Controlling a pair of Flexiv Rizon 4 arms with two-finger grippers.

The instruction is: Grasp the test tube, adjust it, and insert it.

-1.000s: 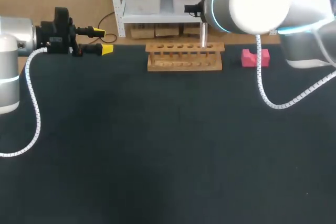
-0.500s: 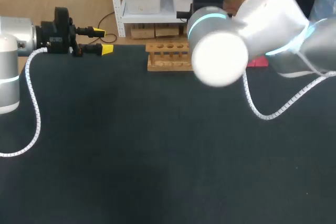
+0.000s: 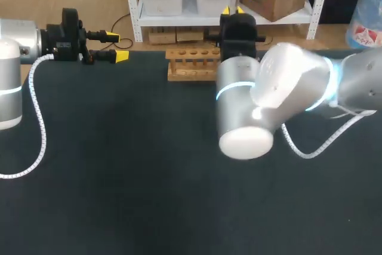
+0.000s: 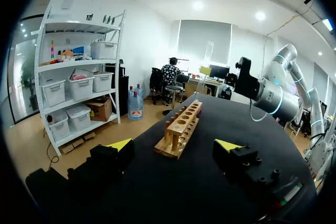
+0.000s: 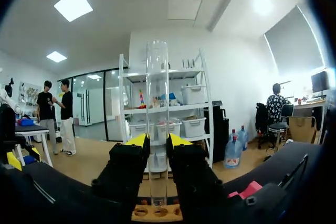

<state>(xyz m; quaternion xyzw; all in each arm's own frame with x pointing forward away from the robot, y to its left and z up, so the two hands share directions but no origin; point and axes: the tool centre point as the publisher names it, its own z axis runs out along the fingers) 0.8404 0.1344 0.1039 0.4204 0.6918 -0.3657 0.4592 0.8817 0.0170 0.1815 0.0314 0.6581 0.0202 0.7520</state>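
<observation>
Since a second ago our right arm has swung its elbow down before the wooden rack, hiding its right end. Our right gripper pinches the test tube upright, lower end just above the rack's holes; our left gripper gapes empty, well apart.

Holds the left arm level at 9 o'clock, left gripper aimed toward 3 o'clock with fingers spread wide, and brings the right arm in from 3 o'clock, elbow bulking at centre, right gripper at 12 o'clock, tips pinched on the test tube.
</observation>
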